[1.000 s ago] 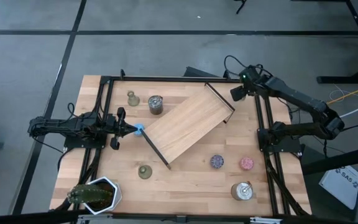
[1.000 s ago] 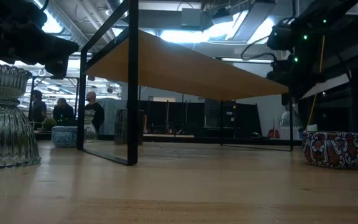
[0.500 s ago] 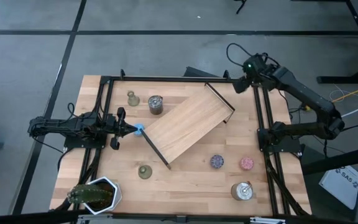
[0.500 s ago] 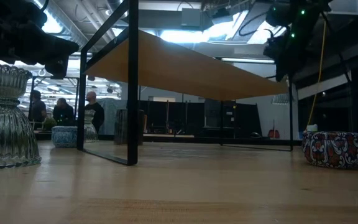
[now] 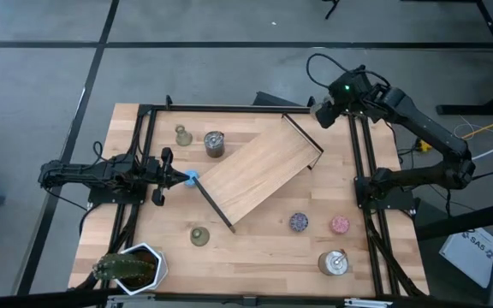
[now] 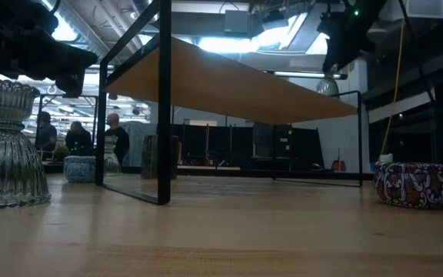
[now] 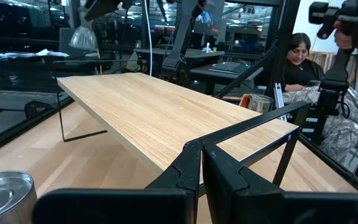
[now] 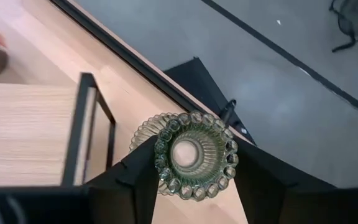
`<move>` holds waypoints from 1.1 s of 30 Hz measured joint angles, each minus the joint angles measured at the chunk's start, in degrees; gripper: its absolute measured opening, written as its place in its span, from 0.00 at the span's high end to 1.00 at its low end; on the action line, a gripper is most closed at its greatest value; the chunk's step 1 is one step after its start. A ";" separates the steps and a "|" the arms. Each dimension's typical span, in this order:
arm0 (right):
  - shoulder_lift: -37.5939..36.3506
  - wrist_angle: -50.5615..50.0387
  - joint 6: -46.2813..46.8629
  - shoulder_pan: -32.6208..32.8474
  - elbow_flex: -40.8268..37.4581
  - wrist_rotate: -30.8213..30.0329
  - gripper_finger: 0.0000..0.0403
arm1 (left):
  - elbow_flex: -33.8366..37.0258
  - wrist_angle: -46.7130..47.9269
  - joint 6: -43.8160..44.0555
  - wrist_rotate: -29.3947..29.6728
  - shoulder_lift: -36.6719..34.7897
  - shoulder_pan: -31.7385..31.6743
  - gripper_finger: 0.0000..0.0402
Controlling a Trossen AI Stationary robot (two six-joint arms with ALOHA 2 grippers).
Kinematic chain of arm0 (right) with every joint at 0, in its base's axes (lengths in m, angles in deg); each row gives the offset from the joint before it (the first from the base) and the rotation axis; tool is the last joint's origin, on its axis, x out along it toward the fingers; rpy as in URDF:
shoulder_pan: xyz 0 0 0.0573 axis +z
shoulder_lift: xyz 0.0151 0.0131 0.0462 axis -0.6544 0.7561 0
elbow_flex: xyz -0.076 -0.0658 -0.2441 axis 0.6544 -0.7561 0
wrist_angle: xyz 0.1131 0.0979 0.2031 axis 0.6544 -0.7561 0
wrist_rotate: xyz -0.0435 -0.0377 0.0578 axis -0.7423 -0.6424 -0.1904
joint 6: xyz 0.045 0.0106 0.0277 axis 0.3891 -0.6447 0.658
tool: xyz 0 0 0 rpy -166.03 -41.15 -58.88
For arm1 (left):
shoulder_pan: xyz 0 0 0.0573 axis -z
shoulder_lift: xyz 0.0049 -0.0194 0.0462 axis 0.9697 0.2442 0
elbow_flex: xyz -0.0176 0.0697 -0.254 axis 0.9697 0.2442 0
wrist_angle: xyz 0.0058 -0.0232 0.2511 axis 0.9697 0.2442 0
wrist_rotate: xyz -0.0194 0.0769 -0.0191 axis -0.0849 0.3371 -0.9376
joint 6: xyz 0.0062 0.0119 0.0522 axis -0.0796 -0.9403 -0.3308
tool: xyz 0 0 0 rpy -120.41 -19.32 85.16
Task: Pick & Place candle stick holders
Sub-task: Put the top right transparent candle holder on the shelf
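My right gripper (image 5: 325, 113) is shut on a ribbed, greenish bell-shaped candle stick holder (image 8: 194, 152), high above the table's far right corner. The holder also shows in the low view (image 6: 328, 85) and the left wrist view (image 7: 82, 37). Two more holders stand on their wide bases, one at the far left (image 5: 182, 134) and one at the near left (image 5: 199, 235). My left gripper (image 5: 176, 177) is shut and holds nothing. It waits above the table's left side, at the near left end of the wooden shelf (image 5: 259, 167), over a blue puck (image 5: 192, 178). My right gripper pinches the holder's narrow upper end at its beaded rim (image 8: 160, 163) between its two fingers (image 8: 132, 177), one on each side. The fingers come from above, pointing down. The holder hangs upright below them, wide base down, lifted clear of table and shelf.
The wooden shelf on its black frame lies slantwise across the table's middle. Silver tins stand at the far left (image 5: 215, 144) and near right (image 5: 336, 262). A purple puck (image 5: 299, 222) and a pink puck (image 5: 340, 225) lie near the right. A potted plant (image 5: 131, 267) stands at the near left corner.
My right gripper has risen with the holder and gone toward the table's far edge and a little left, toward the shelf's far right end. The holder stays upright in the hold.
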 joint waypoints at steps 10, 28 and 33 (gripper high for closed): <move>0.41 -1.90 -2.13 5.09 6.60 9.31 0.56 | 0.00 0.00 0.01 0.00 0.00 0.02 0.97; 11.38 -1.77 -4.10 12.06 12.22 14.57 0.56 | 0.00 0.02 0.00 0.00 0.00 0.01 0.97; 14.97 -1.60 -5.46 13.19 12.22 14.47 0.56 | 0.00 0.01 0.00 -0.01 0.00 0.01 0.97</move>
